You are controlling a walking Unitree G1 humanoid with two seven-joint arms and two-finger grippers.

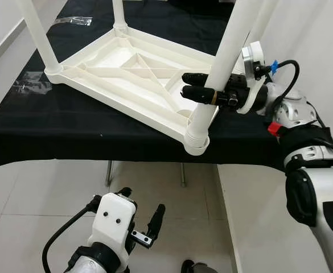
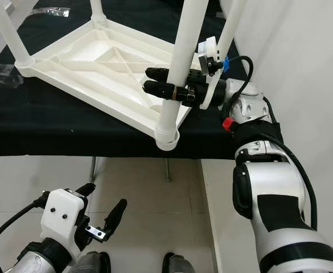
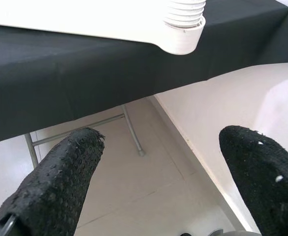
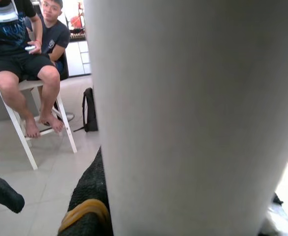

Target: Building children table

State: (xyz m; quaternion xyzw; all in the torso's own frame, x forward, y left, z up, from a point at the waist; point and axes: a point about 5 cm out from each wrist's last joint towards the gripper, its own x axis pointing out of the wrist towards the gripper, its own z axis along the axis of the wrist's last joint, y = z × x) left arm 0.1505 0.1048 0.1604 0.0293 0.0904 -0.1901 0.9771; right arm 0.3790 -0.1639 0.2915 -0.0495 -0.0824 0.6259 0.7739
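The white plastic children's table (image 1: 126, 68) lies upside down on the bench (image 1: 52, 131), its ribbed underside facing up and its round white legs rising out of the corner sockets. The near corner socket (image 1: 196, 141) juts just past the bench's front edge. The white cylindrical leg (image 1: 226, 54) standing in that socket is held by the right tool (image 1: 203, 91): its two black fingers reach in from the right and clamp around the leg a little above the socket, one finger above the other. In the right wrist view the leg (image 4: 198, 113) stands right against the camera, with a black finger (image 4: 89, 196) carrying a yellow band pressed beside it.

Outward from that tool, the bench is covered by a black cloth that hangs over its front edge, and thin metal bench legs (image 1: 183, 173) show below. A clear plastic wrapper (image 1: 72, 21) lies on the cloth at the far left, well apart from the tool. A plain white wall (image 1: 308, 45) stands close on the right.

The left tool (image 1: 140, 219) hangs low in front of the bench over the pale tiled floor (image 1: 29, 193), fingers spread wide and empty; its wrist view shows the socket (image 3: 185, 24) and cloth edge above the floor.

Beyond the leg, the right wrist view shows two seated people (image 4: 23, 54), one on a white stool, and a dark bag (image 4: 88, 110) on the floor.
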